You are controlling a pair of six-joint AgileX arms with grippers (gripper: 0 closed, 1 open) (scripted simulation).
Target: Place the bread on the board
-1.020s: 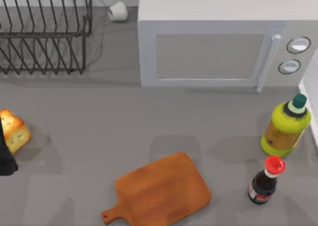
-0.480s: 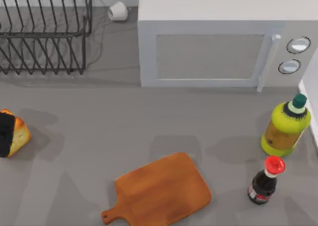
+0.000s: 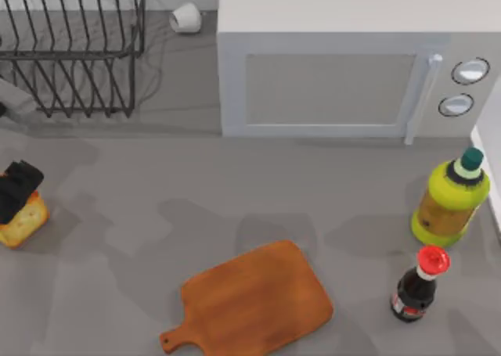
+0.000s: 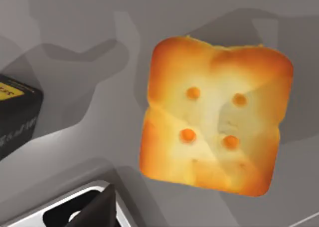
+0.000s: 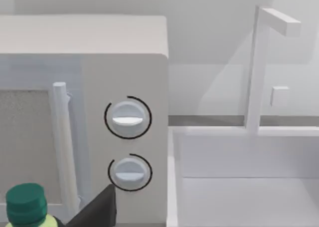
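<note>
One bread (image 3: pixel 22 221) lies at the far left edge of the desk (image 3: pixel 156 215), with the left pincer (image 3: pixel 17 188) directly over it, its dark body covering the upper part of the chunk. I cannot tell whether that pincer is released or clenched. In the left wrist view the bread (image 4: pixel 214 119) shows its toasted face with four orange dots, lying flat on the grey surface.

One board (image 3: pixel 254 300) lies at the near middle of the desk, well apart from the bread, its handle pointing toward the near left. Two bottles stand on the right: a yellow-green one with a green cap (image 3: pixel 450 199) and a smaller dark one with a red cap (image 3: pixel 417 285). One microwave (image 3: pixel 344 59) stands at the back, one wire rack (image 3: pixel 66 47) at the back left, and one white cup (image 3: pixel 186 16) between them.

Half a second ago the left pincer sat at the bread's left side; it now lies higher and across the bread's top. Board and bottles have not moved.

The wire rack holds nothing I can make out.
</note>
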